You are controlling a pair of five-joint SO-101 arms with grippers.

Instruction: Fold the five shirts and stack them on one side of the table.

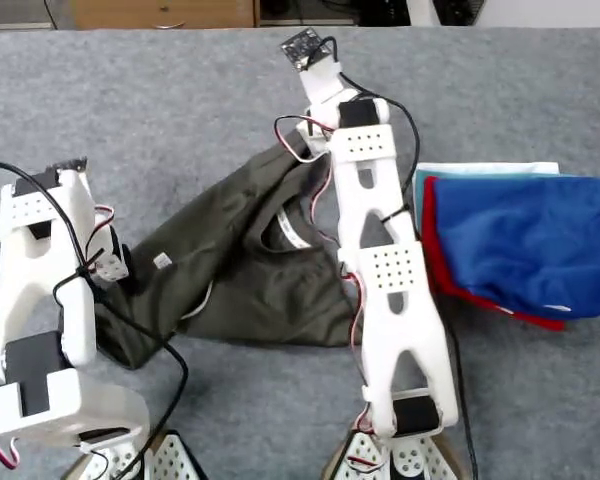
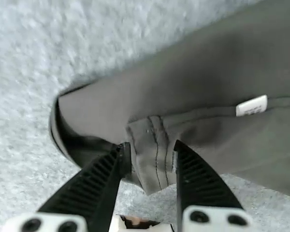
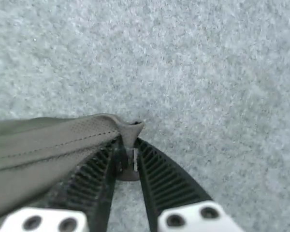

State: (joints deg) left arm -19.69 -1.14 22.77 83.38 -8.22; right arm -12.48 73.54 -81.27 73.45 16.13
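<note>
At the crumpled olive-green cotton shirt point(image 1: 240, 270) lying mid grey felt table point(image 1: 180, 100), the left gripper point(image 2: 151, 147) is part open around its hem, the right gripper point(image 3: 129, 147) clamps a corner; folding seems underway; next, both edges likely need drawing over evenly.

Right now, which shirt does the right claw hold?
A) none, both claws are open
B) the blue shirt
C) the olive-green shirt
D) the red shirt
C: the right claw pinches an edge of the olive-green shirt and the left claw is part open at another, while the blue shirt lies apart on top of the red shirt.
</note>
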